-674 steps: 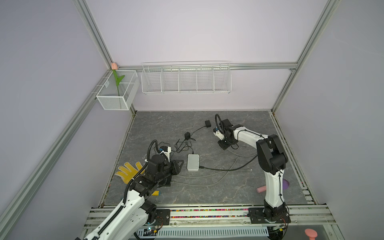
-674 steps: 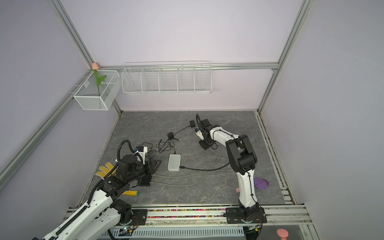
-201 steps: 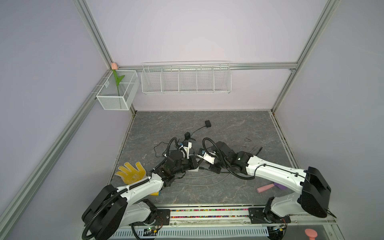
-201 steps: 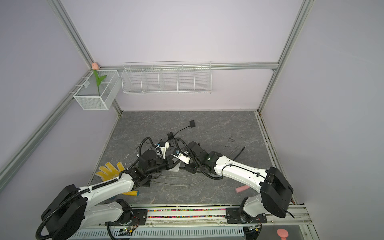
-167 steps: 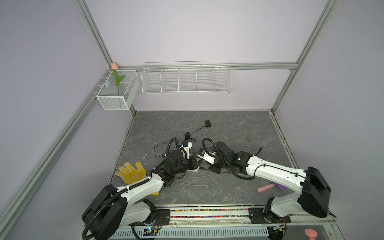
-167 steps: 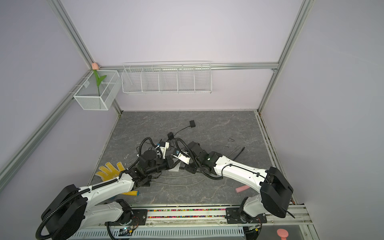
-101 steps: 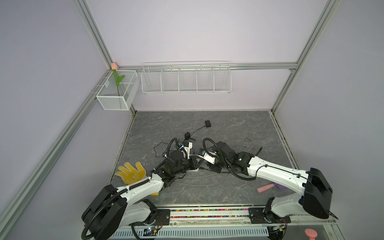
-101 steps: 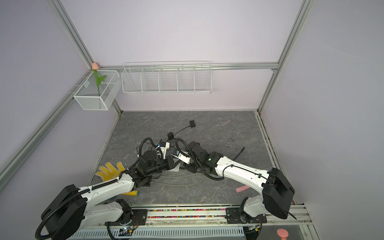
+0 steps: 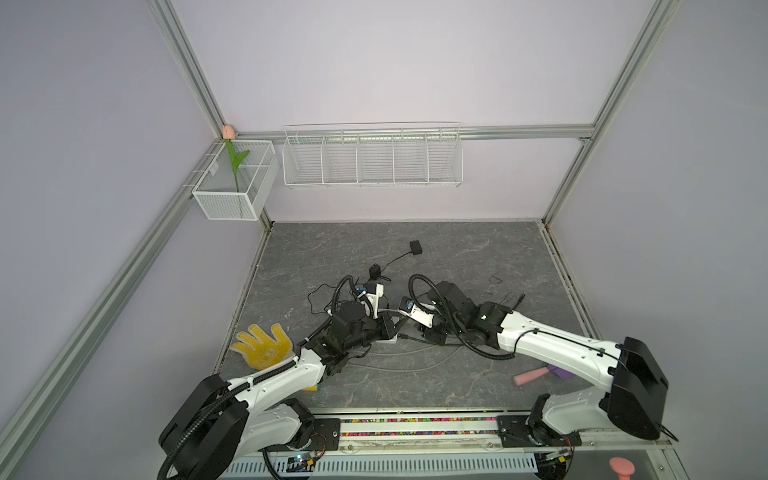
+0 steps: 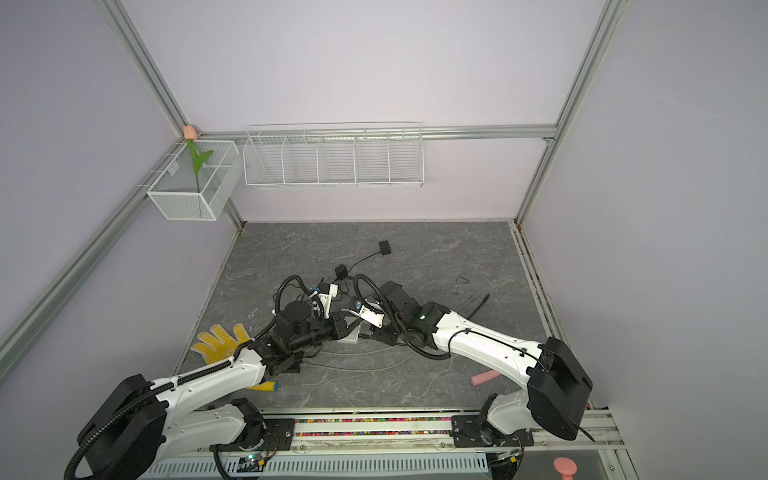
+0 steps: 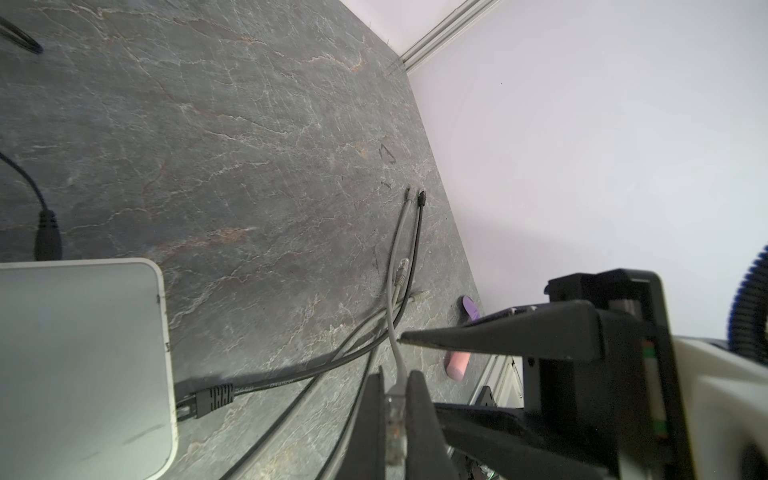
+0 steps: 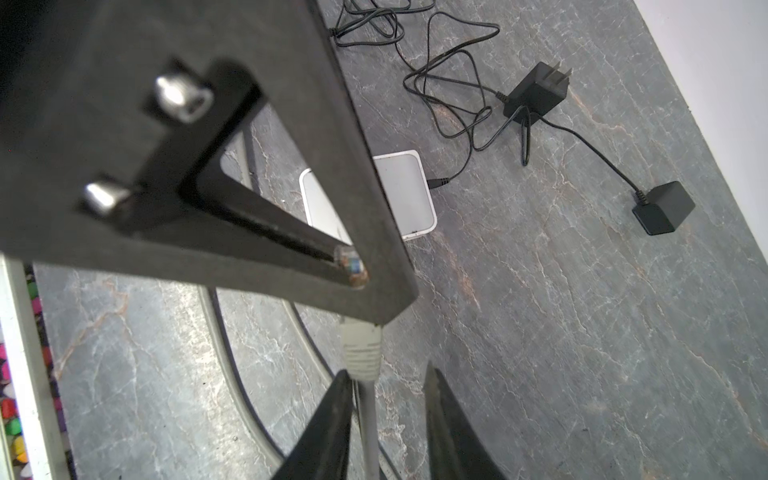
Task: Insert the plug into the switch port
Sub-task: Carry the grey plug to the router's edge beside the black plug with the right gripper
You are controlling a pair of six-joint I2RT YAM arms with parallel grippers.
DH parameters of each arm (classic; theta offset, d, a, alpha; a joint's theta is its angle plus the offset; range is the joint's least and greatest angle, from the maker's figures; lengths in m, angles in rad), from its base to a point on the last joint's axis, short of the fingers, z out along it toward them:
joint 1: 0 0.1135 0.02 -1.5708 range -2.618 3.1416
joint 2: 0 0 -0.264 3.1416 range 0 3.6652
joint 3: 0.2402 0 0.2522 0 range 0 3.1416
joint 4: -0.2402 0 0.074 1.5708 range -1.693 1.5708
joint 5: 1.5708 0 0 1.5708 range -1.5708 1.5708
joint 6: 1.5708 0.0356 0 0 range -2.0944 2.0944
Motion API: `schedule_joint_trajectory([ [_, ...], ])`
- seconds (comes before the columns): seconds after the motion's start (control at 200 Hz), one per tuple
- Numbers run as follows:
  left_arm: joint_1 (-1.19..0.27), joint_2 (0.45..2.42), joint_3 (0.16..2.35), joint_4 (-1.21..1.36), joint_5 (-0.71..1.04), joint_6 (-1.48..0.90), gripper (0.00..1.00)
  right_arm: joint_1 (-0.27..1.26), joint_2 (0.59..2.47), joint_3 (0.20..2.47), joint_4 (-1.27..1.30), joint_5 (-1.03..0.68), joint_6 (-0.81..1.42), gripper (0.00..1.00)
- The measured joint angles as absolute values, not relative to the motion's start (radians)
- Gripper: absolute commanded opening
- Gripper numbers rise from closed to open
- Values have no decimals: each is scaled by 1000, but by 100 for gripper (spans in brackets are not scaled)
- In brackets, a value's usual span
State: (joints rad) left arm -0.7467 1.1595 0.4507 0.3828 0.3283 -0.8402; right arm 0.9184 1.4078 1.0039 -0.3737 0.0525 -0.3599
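In the left wrist view my left gripper [image 11: 395, 376] is shut on the clear plug [image 11: 395, 419] of a grey cable [image 11: 392, 324], held well above the floor. The white switch [image 11: 83, 365] lies a short way off, with a black plug [image 11: 208, 401] seated in one port. In the right wrist view the same clear plug [image 12: 351, 266] sits between the left fingers, its grey boot [image 12: 359, 349] pointing at my right gripper [image 12: 386, 370]. That gripper is open; the grey cable runs between its fingers, close to one. In both top views the grippers [image 9: 388, 328] [image 10: 376, 332] meet over the switch [image 10: 351, 334].
Two black power adapters [image 12: 536, 93] [image 12: 663, 208] and thin tangled wires lie beyond the switch. Loose cable ends [image 11: 415, 199] reach toward the right wall. A yellow glove [image 9: 264, 347] lies at the left, a pink cylinder [image 9: 530, 376] and a purple piece [image 9: 563, 372] at the front right.
Both arms came together at the switch from apart. In the last second the right gripper began to close on the grey cable, while the left stayed shut on the plug.
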Motion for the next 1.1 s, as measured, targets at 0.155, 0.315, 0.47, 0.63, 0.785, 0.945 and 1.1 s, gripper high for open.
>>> schedule_joint_trajectory([
  [0.155, -746, 1156, 451, 383, 321, -840, 0, 909, 1412, 1004, -371, 14, -355, 25],
  [0.315, -746, 1156, 445, 385, 321, -841, 0, 907, 1428, 1004, -361, -9, -353, 13],
  [0.47, -745, 1156, 440, 392, 311, -841, 3, 905, 1430, 1003, -365, -16, -345, 7],
  [0.63, -746, 1147, 439, 376, 308, -837, 30, 905, 1430, 1003, -360, -2, -343, 6],
  [0.785, -715, 1071, 427, 299, 275, -830, 36, 889, 1430, 1003, -358, 37, -340, 6],
  [0.945, -625, 980, 415, 217, 245, -819, 40, 859, 1431, 1004, -361, 72, -338, 7],
  [1.1, -560, 979, 414, 142, 216, -780, 41, 851, 1522, 1084, -427, 159, -350, 6],
])
